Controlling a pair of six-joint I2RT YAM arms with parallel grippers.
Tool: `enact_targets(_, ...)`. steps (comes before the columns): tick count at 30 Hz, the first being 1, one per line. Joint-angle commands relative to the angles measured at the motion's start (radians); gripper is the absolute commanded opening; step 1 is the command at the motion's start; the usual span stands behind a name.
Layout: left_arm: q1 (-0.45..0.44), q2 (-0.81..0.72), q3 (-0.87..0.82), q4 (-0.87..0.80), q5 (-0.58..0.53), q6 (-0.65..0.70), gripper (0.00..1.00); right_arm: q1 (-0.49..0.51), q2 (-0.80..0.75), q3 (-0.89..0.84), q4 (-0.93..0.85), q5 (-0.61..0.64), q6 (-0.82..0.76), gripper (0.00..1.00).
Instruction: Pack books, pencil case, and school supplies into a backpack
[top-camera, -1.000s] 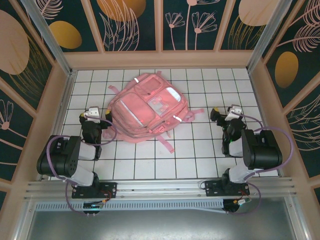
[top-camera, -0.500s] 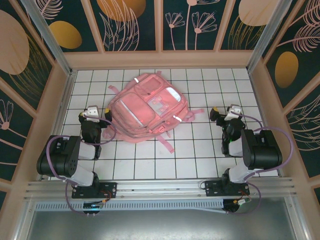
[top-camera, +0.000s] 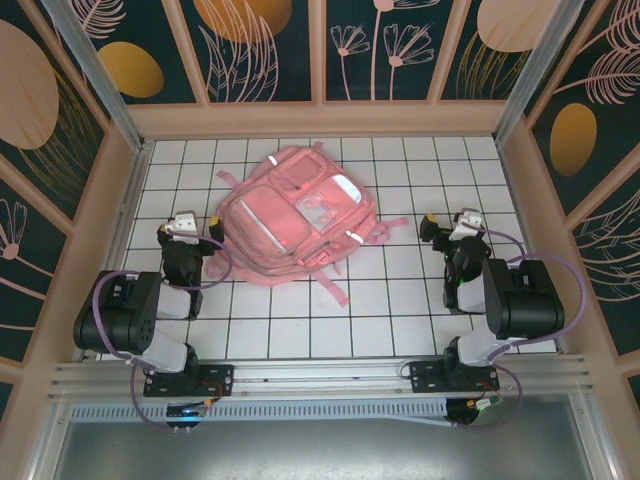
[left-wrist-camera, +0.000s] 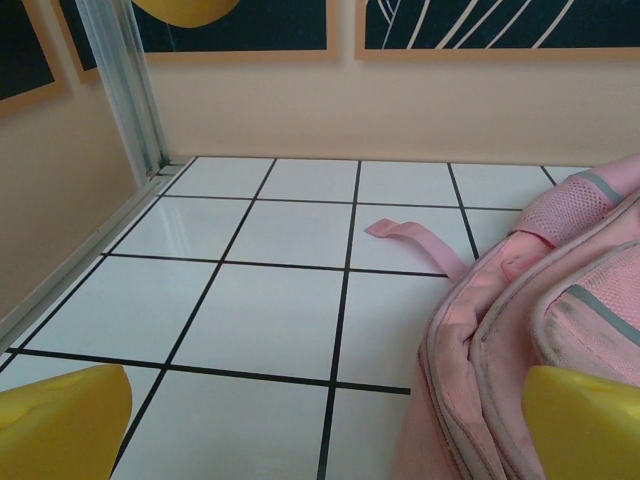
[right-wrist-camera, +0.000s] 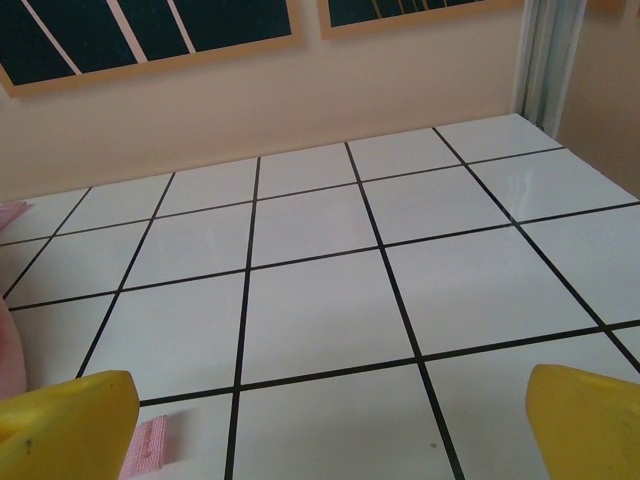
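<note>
Soft pink fabric backpack (top-camera: 297, 217), silvery strips; white tabletop (top-camera: 400, 300), black grid.
Dark teal wall panels (top-camera: 265, 50), orange ovals, pale leaf outlines.

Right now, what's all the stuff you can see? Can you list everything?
backpack: one, pink with silvery strips, lying flat mid-table, straps spread out.
table: one, white with black grid lines, under everything.
wall panels: several, dark with orange and pink plant drawings, around the table.
left arm: one, black, near left corner; yellow-tipped jaws open beside the backpack.
right arm: one, black, near right corner; yellow-tipped jaws open above white tiles.
</note>
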Motion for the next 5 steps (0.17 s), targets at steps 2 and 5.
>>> enact_targets(2,0.007,-0.008,0.014,0.041,0.004,-0.018,0.99,-0.004,0.001,0.018,0.024,-0.007,-0.010,0.99)
enact_targets(5,0.007,-0.007,0.014,0.040,0.005,-0.016,0.99,0.003,0.002,0.013,0.034,0.002,-0.016,0.99)
